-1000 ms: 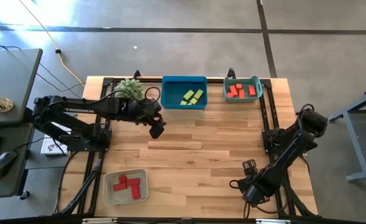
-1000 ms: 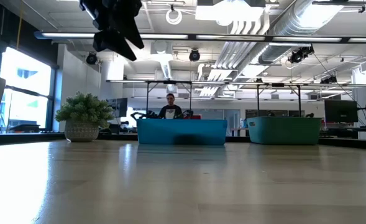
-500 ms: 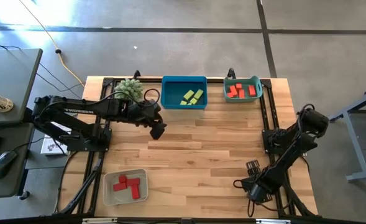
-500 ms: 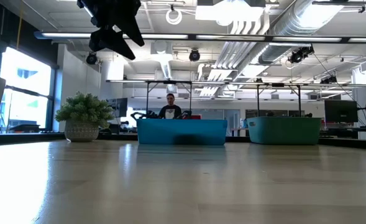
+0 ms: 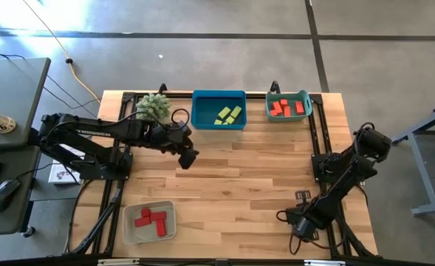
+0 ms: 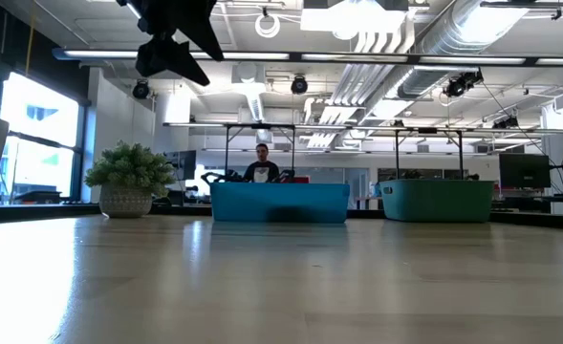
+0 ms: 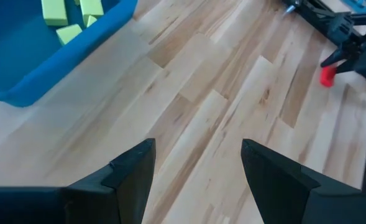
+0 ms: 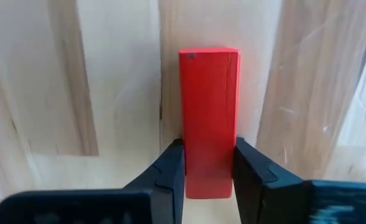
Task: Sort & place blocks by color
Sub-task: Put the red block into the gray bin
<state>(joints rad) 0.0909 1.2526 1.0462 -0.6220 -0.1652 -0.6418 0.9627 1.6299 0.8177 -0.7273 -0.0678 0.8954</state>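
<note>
Right wrist view: right gripper (image 8: 209,171) clamps red bar (image 8: 210,121) flat on table (image 8: 58,93), likely to lift it | left gripper (image 7: 198,168) spread, empty, hovering near blue tray (image 7: 40,81) holding yellow-green blocks (image 7: 71,15)

The middle of the table (image 5: 247,174) is bare wood, open to pass. A plant (image 5: 152,106), blue tray (image 5: 218,110) and teal tray (image 5: 289,106) line the far edge; a grey tray (image 5: 149,222) sits by the near-left corner.

Wooden table (image 5: 232,170) bearing three trays (blue, teal, grey), plant (image 5: 152,106), perhaps a red block (image 8: 209,118).
</note>
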